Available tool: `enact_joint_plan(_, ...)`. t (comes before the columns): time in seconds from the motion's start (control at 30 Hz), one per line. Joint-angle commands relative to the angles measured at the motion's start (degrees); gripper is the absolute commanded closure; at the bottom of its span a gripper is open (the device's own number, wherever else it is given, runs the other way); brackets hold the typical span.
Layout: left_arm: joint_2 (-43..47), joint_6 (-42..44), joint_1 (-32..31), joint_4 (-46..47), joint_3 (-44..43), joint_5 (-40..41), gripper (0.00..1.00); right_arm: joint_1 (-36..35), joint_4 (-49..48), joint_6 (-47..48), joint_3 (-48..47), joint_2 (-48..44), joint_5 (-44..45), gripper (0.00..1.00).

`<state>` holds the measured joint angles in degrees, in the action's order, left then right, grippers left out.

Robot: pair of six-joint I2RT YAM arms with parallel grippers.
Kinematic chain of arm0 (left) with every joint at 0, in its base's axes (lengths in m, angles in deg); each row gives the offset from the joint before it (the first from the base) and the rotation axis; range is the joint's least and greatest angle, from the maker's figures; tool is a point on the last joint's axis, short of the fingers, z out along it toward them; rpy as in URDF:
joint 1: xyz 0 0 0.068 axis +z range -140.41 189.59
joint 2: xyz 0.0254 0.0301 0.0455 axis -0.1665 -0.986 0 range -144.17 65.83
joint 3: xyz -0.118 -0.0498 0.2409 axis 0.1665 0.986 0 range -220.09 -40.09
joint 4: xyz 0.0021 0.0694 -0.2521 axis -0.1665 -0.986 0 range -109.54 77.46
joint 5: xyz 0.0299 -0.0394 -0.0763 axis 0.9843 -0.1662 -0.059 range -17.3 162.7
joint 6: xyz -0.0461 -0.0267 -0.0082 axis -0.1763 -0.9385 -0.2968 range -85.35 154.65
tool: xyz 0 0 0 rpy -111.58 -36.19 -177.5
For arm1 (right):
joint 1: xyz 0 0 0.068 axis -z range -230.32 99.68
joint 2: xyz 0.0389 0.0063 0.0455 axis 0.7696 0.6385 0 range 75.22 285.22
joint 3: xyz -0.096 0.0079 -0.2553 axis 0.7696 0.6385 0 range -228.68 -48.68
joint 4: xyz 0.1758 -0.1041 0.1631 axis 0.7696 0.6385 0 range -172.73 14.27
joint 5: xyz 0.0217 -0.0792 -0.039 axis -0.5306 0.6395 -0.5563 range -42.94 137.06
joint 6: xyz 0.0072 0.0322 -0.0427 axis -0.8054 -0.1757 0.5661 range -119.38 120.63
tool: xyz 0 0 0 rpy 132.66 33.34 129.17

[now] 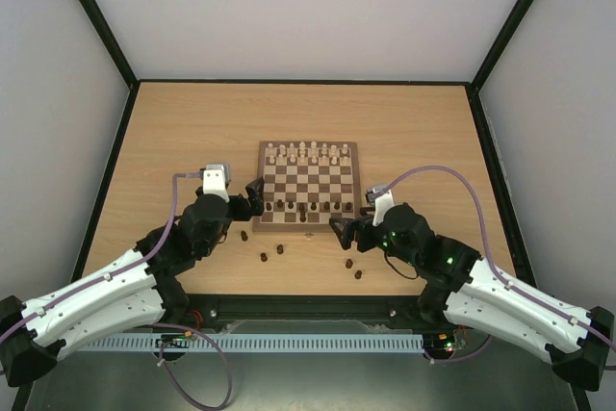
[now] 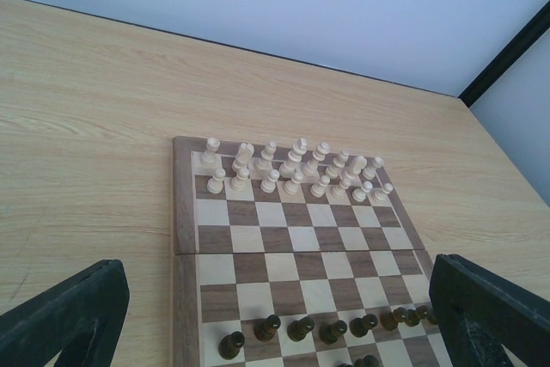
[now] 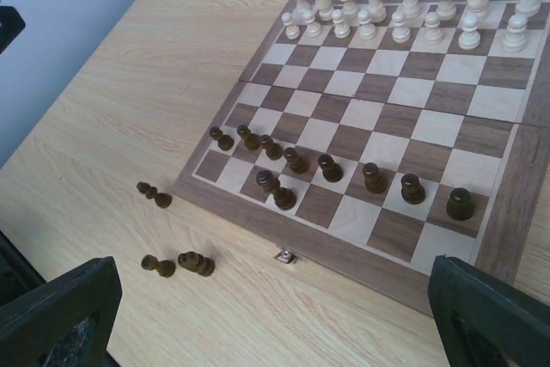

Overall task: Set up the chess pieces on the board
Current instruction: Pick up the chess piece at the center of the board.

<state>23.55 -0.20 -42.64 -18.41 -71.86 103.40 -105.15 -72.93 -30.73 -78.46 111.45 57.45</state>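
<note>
The board (image 1: 309,180) lies mid-table. A row of dark chess pieces (image 1: 306,206) stands on its near side, seen also in the left wrist view (image 2: 301,328) and the right wrist view (image 3: 330,168). One more dark piece (image 3: 275,188) stands on the nearest rank. Loose dark pieces lie on the table in front: three on the left (image 1: 263,258) and two on the right (image 1: 352,269); three of them show in the right wrist view (image 3: 196,262). My left gripper (image 1: 258,192) hangs open at the board's near-left corner. My right gripper (image 1: 344,230) hangs open at its near-right corner. Neither holds anything.
Pale cream chessmen (image 1: 308,151) fill the board's two far ranks (image 2: 296,169) (image 3: 412,10). A small metal latch (image 3: 286,256) sits on the board's near border. Black frame posts and grey walls close in the table on three sides.
</note>
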Motion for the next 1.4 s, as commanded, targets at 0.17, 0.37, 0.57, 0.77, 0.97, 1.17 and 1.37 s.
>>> enact_joint_plan(0.17, 1.04, 0.99, -0.16, 1.65, 0.95, -0.66, 0.01, -0.04, -1.24, -1.24, 3.32, -1.58, 6.07, 0.01)
enact_joint_plan(0.37, 1.82, 0.98, -0.16, 1.56, 1.04, -1.01, 0.01, -0.10, -1.89, -2.58, 4.16, -4.66, 8.61, 0.01)
enact_joint_plan(0.57, 1.84, 1.07, -0.18, 1.56, 1.11, -0.81, 0.01, -0.06, 1.47, -3.91, 0.93, -4.13, 6.54, 0.01)
enact_joint_plan(0.77, 2.14, 0.65, -0.17, 0.95, 0.54, -1.64, 0.01, -0.04, 11.19, -7.96, -8.30, 2.82, -0.43, 0.00)
enact_joint_plan(0.97, 3.78, 0.54, -0.16, 1.11, 1.07, -1.91, 0.01, -0.10, 19.56, -8.94, -14.17, 13.39, -6.46, 0.12)
enact_joint_plan(1.17, 3.30, 0.48, -0.16, 1.21, 1.11, -1.60, 0.01, -4.00, 28.53, -10.76, -17.81, 24.58, -1.26, 0.24)
enact_joint_plan(1.37, 3.56, 0.29, -0.16, 1.13, 1.10, -2.05, 0.01, -13.31, 31.44, -15.31, -22.09, 29.87, 4.98, 0.27)
